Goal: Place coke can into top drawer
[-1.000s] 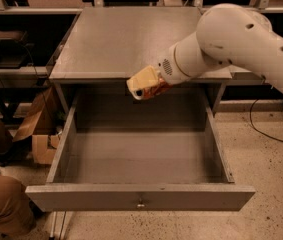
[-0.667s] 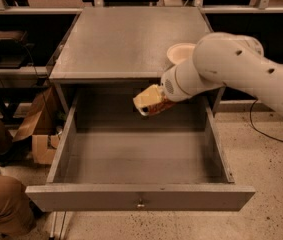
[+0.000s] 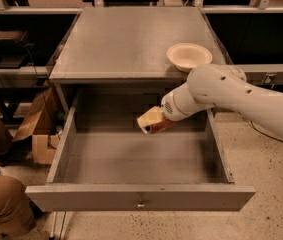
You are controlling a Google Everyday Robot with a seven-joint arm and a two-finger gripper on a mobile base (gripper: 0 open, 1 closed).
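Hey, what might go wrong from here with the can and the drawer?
The gripper holds the can tilted, seemingly above the drawer floor; released here, it may drop and roll. The arm passes close by the bowl near the top's edge and might nudge it off.

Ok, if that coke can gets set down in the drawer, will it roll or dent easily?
It may well roll: the coke can is round and sits tilted in the gripper, above the open top drawer, whose floor looks flat and smooth. It's probably light and thin-walled, so a hard squeeze could dent it.
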